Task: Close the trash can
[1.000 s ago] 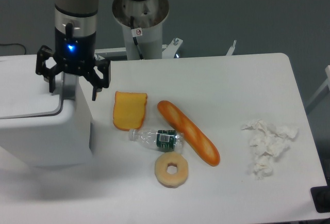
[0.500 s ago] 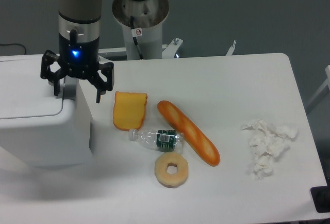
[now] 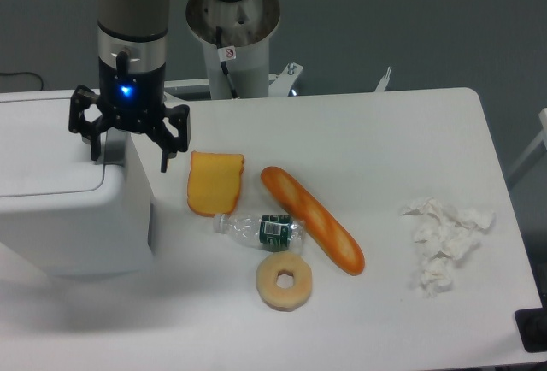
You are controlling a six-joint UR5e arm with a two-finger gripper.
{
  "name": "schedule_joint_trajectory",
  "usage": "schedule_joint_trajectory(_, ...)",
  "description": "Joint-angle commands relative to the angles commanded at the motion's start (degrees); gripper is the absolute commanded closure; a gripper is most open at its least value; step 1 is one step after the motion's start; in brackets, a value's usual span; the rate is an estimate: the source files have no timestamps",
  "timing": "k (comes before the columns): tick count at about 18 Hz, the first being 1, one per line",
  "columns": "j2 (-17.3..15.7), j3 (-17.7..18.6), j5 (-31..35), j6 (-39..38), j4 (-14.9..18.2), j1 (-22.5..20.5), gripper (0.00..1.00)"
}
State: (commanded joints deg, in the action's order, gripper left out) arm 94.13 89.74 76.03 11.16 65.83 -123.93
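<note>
Over at the desk's left edge sits the trash can [image 3: 73, 217], lid looking flat already. Gripper [image 3: 128, 144] hovers above its right rim, fingers spread, holding nothing; I'd press down gently, evenly.

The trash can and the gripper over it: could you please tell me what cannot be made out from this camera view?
- Trash can: the picture's left edge cuts it off, so its full width is unseen.
- Gripper: its fingers are spread; contact with the lid cannot be told from above.
- Bottle: its label text is too small to read.
- Arm: the top edge cuts it off.
</note>
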Motion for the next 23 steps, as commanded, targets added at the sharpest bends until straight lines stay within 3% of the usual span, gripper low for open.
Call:
schedule_joint_trajectory(4, -0.4, -1.5, 0.2, 1.0, 0.1, -2.9, 0.0)
schedule_joint_trajectory(6, -0.4, -1.8, 0.2, 6.1, 0.2, -3.9, 0.0)
schedule_joint_trajectory(13, -0.8, -1.3, 0.3, 27.1, 1.7, -16.2, 0.0)
schedule_joint_trajectory(17, 0.2, -0.3, 0.4, 34.5, 2.1, -23.4, 0.0)
schedule_joint_trajectory(23, 6.8, 0.2, 9.9, 49.3, 2.0, -25.7, 0.0)
